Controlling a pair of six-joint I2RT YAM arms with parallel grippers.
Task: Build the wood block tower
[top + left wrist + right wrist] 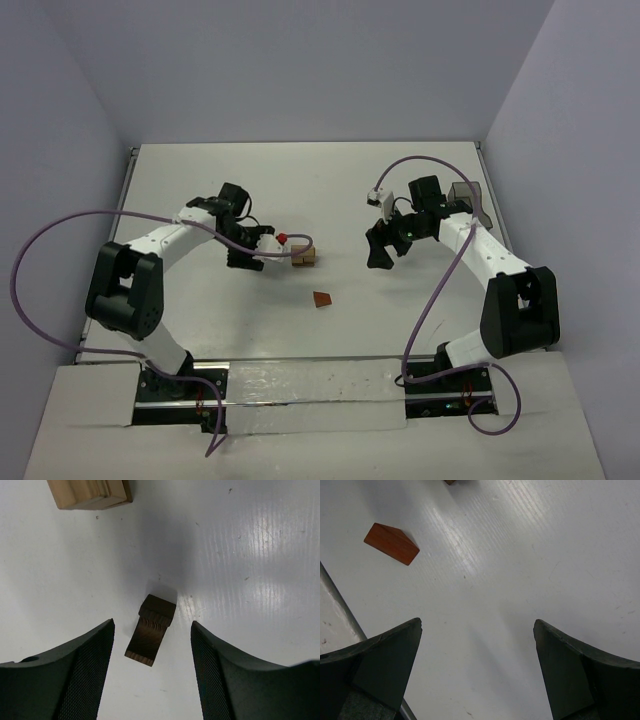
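A small cluster of tan and brown wood blocks (304, 258) sits mid-table. In the left wrist view a tan block (90, 492) lies at the top left, and a dark brown stepped block (150, 630) lies flat on the table. My left gripper (262, 255) is open, and the dark block lies between and just ahead of its fingertips (152, 625), untouched. The reddish-brown wedge (322, 300) lies alone nearer the front; it also shows in the right wrist view (391, 543). My right gripper (380, 252) is open and empty (477, 622) above bare table, right of the blocks.
A small red round thing (283, 239) shows by the left gripper's tip. A dark grey object (470, 200) stands at the back right behind the right arm. Purple cables loop beside both arms. A metal rail (340, 605) edges the table.
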